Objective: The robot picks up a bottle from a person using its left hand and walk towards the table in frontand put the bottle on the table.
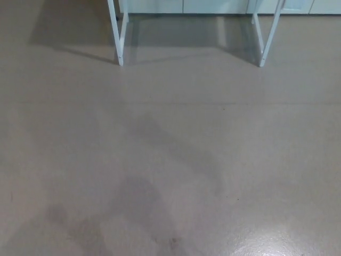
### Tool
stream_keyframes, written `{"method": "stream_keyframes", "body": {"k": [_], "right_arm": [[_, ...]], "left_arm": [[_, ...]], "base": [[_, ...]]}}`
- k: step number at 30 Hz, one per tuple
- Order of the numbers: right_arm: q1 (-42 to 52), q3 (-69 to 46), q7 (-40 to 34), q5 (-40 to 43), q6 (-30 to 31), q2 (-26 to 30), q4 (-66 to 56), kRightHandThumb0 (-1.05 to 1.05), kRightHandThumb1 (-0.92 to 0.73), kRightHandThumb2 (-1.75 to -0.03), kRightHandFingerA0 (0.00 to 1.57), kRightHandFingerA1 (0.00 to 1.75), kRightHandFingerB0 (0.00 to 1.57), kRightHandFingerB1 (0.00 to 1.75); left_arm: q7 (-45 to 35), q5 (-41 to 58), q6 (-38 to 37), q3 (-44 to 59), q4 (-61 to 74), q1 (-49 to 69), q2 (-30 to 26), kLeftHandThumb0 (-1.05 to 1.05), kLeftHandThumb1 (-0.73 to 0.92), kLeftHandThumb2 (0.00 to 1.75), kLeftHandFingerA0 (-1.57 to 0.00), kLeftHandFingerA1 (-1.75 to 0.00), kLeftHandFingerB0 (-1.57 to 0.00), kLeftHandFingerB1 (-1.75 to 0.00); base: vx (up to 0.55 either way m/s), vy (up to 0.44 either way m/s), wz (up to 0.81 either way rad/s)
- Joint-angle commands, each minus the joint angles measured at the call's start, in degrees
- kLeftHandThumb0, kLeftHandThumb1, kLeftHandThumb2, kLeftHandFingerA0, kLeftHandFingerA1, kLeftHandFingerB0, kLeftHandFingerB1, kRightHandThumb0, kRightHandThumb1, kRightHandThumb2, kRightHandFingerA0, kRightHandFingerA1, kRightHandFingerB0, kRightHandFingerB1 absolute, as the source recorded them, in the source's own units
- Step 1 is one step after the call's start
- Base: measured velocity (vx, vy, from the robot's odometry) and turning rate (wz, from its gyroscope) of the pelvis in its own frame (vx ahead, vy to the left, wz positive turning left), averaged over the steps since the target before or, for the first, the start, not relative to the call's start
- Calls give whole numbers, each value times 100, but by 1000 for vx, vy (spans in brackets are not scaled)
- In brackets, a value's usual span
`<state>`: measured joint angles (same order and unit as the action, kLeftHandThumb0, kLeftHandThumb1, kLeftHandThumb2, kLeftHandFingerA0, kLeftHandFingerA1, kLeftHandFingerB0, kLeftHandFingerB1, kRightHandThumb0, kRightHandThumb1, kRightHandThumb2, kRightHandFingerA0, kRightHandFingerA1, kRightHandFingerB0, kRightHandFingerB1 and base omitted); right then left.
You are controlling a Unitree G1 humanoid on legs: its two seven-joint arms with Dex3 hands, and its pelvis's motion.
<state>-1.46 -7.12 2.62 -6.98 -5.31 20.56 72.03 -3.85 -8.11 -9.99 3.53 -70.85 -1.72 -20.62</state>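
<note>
No bottle and no hand of mine shows in the head view. Only the lower part of the table is visible at the top of the picture: a white left leg frame and a white right leg frame standing on the floor. The tabletop itself is out of the picture. No person is in view.
A grey-beige floor fills nearly the whole view, with soft shadows across the middle and lower left. A pale wall or cabinet base runs along the top edge behind the table legs. A glare patch lies at the bottom right.
</note>
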Motion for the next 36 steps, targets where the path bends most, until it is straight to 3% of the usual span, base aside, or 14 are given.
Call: {"method": "stream_keyframes", "body": {"k": [1,2,6,7,11,12,14,15,20,21,23,28,32,36], "right_arm": [[57,-37,-56,101,-70,15,59,-37,-69,-61,70,53,57,44],[46,-35,-48,107,-73,10,63,-36,-68,-60,69,52,59,44],[11,-29,22,133,-82,-5,88,-37,-69,-60,68,50,57,43],[-3,-14,42,122,-84,1,107,-36,-68,-60,72,54,57,44],[-23,68,31,46,-123,26,118,-35,-68,-59,69,50,58,42],[-38,36,54,96,-90,16,101,-36,-67,-59,69,50,57,42],[-41,13,96,131,-109,17,107,-35,-68,-58,69,50,57,42],[-18,79,100,64,-163,40,97,-36,-69,-59,70,50,58,43],[37,149,126,50,-159,45,61,-37,-68,-59,71,52,59,43],[53,202,141,13,-177,49,70,-37,-69,-58,68,50,58,42],[70,225,154,29,-146,39,70,-38,-69,-59,68,49,59,43],[185,262,231,66,-194,46,18,-35,-69,-60,63,49,55,42],[48,297,162,10,-151,39,179,-35,-69,-60,66,50,58,43],[53,371,168,-39,-184,48,103,-37,-70,-61,65,49,56,42]], "left_arm": [[27,-22,-271,-40,-110,48,-110,-23,47,92,-33,-61,-11,-49],[24,-12,-292,-40,-116,60,-109,-27,65,59,-49,-52,-23,-35],[70,-48,-282,-86,-146,41,-118,-29,64,59,-47,-51,-24,-36],[107,-52,-267,-96,-158,31,-109,-23,46,92,-41,-65,-13,-51],[146,-98,-310,-168,-165,35,-121,-23,46,92,-40,-65,-13,-51],[141,-85,-339,-171,-144,60,-128,-32,65,62,-47,-55,-23,-38],[141,-74,-323,-179,-155,39,-127,-33,65,62,-46,-55,-23,-39],[127,-33,-282,-155,-158,34,-114,-24,47,93,-36,-62,-11,-50],[196,46,-457,-85,-93,149,-72,-25,44,90,-33,-61,-7,-48],[197,108,-601,-20,-63,208,-50,-33,58,57,-33,-46,-17,-32],[18,371,-869,224,101,329,59,-46,42,67,-27,-48,-11,-37],[-1228,1003,-1965,390,1642,992,363,-56,37,70,-7,-45,-6,-20],[-2326,1887,-1533,-57,4602,1921,428,-53,35,76,-4,-34,-3,-22],[-2518,2138,-1215,-532,6635,2442,136,-51,32,75,0,-28,0,-18]], "base": [[0,0,0],[0,0,0],[0,0,0],[0,0,0],[0,0,0],[0,0,0],[0,0,0],[0,0,0],[0,0,0],[0,0,0],[0,0,0],[0,0,0],[0,0,0],[0,0,0]]}}
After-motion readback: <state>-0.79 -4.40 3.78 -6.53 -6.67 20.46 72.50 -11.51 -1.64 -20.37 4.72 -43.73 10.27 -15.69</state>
